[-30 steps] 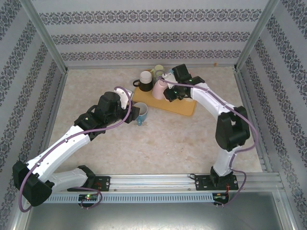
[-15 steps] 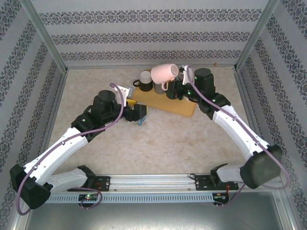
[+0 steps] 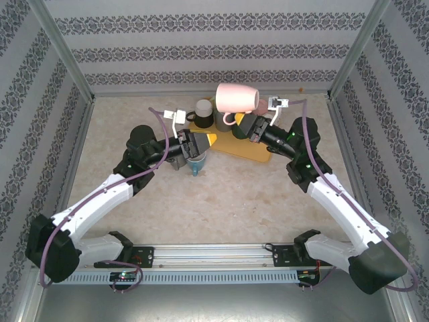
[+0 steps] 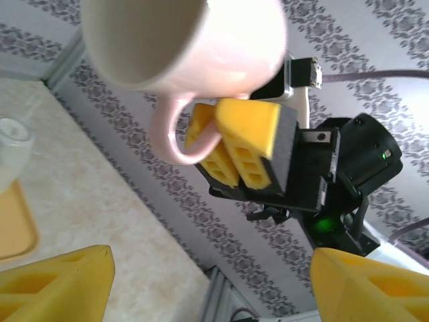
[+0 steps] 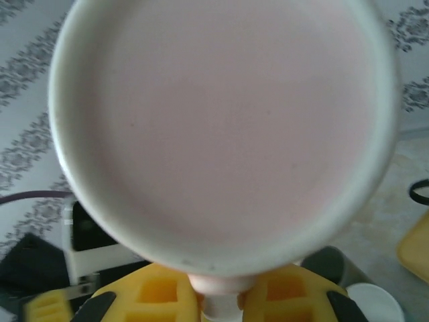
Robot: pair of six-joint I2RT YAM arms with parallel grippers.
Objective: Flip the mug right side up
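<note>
The left gripper (image 3: 194,143) is found at the left end of the yellow board (image 3: 251,149), its jaws spread apart and empty. A blue mug (image 3: 195,164) is partly covered just below it on the counter (image 3: 221,201). The pink mug (image 3: 236,99) is held aloft above the board's far edge, lying on its side with the mouth turned leftward. Its handle (image 4: 167,134) is clamped between the jaws of the right gripper (image 4: 231,151).
</note>
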